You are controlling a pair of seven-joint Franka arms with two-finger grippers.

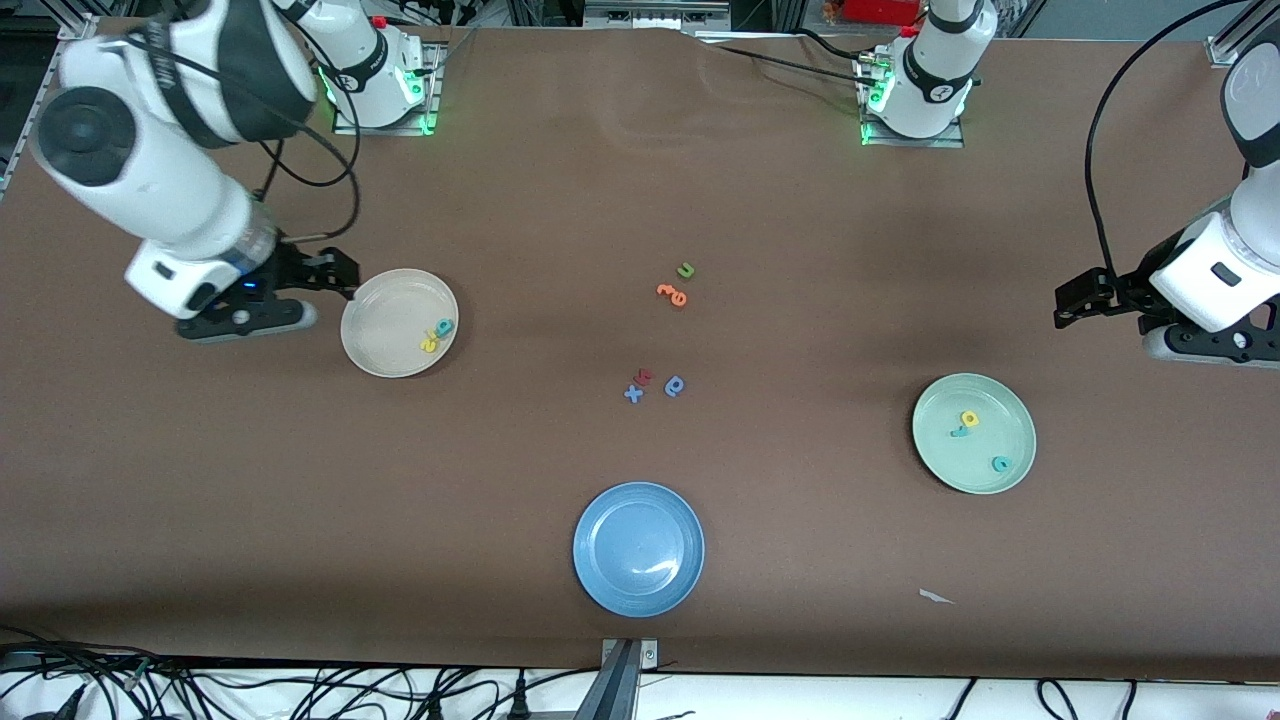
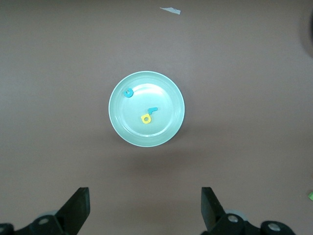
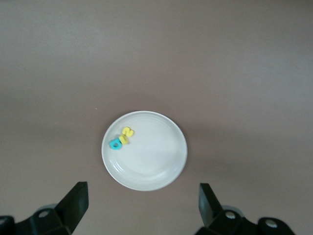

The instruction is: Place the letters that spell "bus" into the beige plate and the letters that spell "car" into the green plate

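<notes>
step: sorting looks finished | round cream-beige plate (image 1: 399, 322) holds teal b, yellow u, s (image 1: 437, 335) | round mint-green plate (image 1: 973, 433) holds teal c, r, yellow a (image 1: 968, 421) | left pincer (image 1: 1085, 298), right pincer (image 1: 335, 273) both released, empty, left waiting, right moving away from beige plate | next: none likely

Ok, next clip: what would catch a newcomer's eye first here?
Three plates stand out on the brown table: the beige plate toward the right arm's end holding teal and yellow letters, the green plate toward the left arm's end holding three more, and a bare blue plate nearest the front camera. Leftover letters lie scattered mid-table. The right gripper moves away open from the beige plate, and the left gripper hangs open near the green plate.
</notes>
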